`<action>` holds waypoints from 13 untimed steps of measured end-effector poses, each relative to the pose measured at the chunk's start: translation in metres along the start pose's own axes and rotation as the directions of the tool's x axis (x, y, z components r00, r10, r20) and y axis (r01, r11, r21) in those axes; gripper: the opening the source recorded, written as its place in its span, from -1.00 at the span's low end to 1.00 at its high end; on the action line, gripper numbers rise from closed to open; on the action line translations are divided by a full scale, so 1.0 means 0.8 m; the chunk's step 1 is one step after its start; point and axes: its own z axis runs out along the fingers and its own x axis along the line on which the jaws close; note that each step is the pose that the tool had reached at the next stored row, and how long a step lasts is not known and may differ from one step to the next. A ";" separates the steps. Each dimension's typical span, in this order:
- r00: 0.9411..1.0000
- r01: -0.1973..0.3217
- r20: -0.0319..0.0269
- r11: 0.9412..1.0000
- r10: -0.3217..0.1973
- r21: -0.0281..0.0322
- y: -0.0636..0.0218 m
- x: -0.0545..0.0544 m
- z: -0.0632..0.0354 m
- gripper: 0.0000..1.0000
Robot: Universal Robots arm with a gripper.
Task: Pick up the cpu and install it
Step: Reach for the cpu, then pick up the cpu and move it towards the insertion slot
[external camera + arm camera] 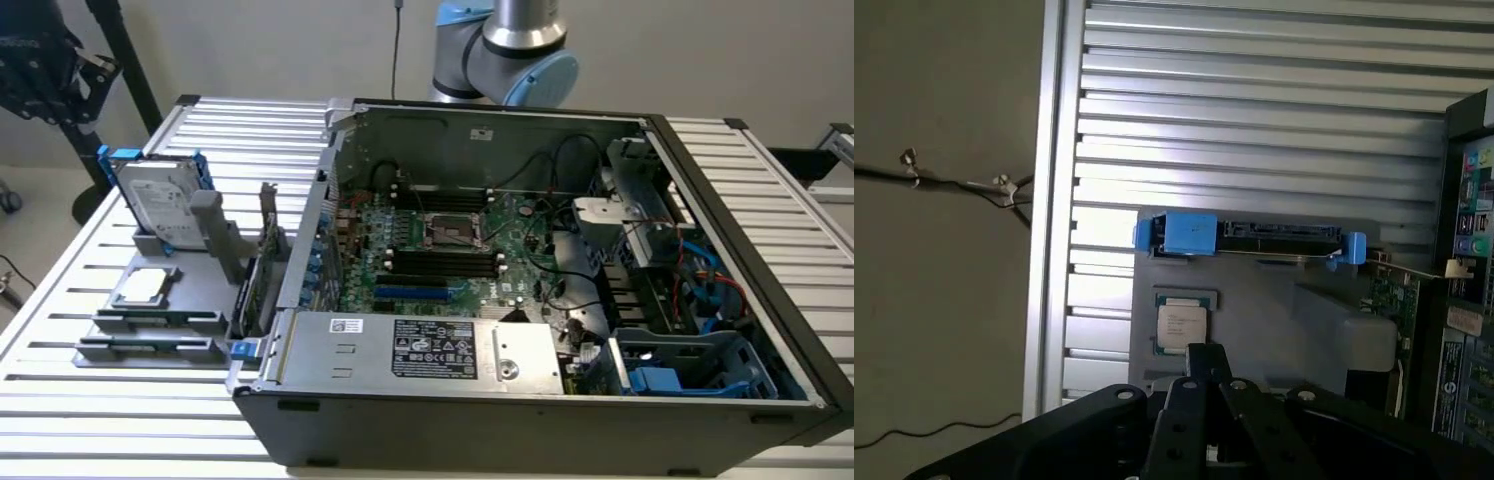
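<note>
One cpu (144, 287) lies flat on the grey holder (200, 288) beside the open case (534, 425). It looks light, stiff and fragile, best pinched by its thin edges. The gripper (1206, 352) hangs near it, jaws together and empty.

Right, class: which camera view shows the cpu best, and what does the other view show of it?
The wrist view: it looks straight down on the cpu, showing its silver top in the grey holder, near the end effector. The exterior view shows it obliquely, flat on that holder at the exterior view's left, outside the computer case.
</note>
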 end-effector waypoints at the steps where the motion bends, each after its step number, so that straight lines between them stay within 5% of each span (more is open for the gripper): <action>1: 1.000 0.000 0.000 1.000 0.000 0.000 0.000 0.000 0.000 -0.79; 11: 1.000 0.000 0.000 1.000 0.000 0.000 0.000 0.000 0.000 -0.79; 13: 1.000 0.000 0.000 1.000 0.000 0.000 0.000 0.000 0.000 -0.65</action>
